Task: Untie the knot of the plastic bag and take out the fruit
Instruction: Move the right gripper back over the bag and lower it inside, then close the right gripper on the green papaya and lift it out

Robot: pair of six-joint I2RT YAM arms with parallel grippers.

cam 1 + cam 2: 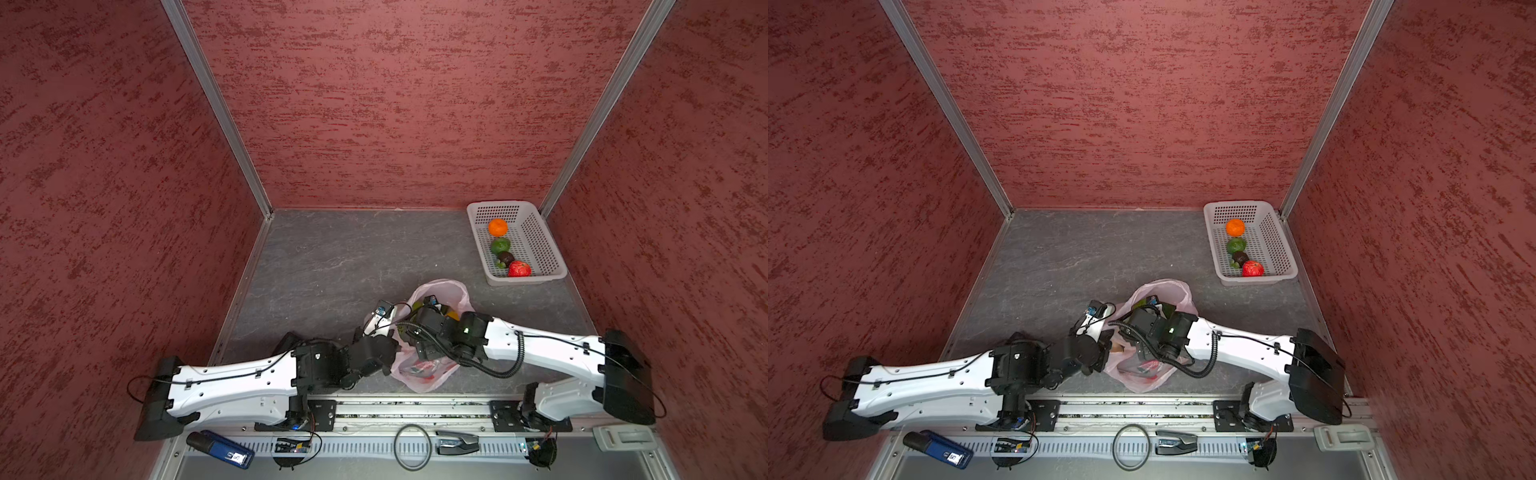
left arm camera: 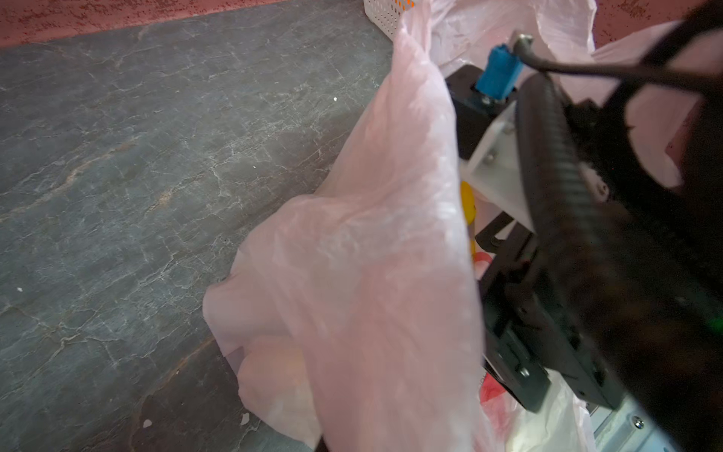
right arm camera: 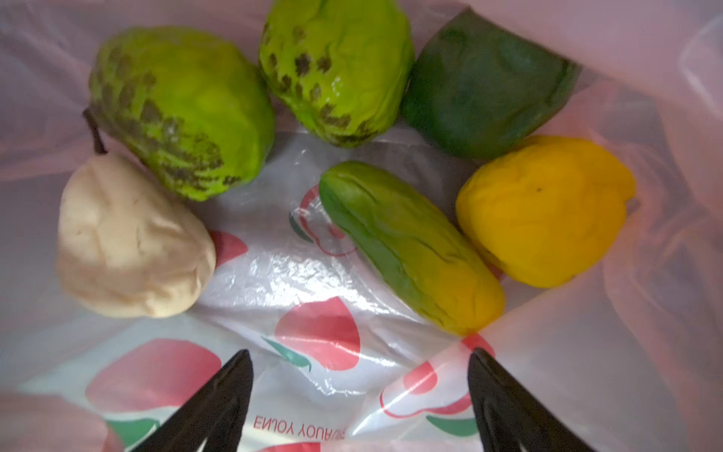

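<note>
Now fruit-removal step; no knot visible. Thin translucent pink plastic bag point(image 1: 440, 291) lies front centre, mouth open. White perforated plastic basket point(image 1: 536, 237) in far right corner, four pieces inside. Six toy fruits point(image 3: 547, 211) in bag. Right gripper point(image 3: 360, 352) spread wide, empty, inside bag. Left gripper point(image 2: 321, 444) closed, seemingly pinching bag rim. Next: advance right gripper, close on green-yellow oblong fruit point(image 3: 410, 250), avoid film.

The thin translucent pink plastic bag point(image 2: 371, 274) hides the fingertips of the left gripper point(image 1: 379, 325); the black fingers of the right gripper point(image 3: 360, 352) run off the frame's edge; the white perforated plastic basket point(image 2: 381, 13) is cropped to a corner.
</note>
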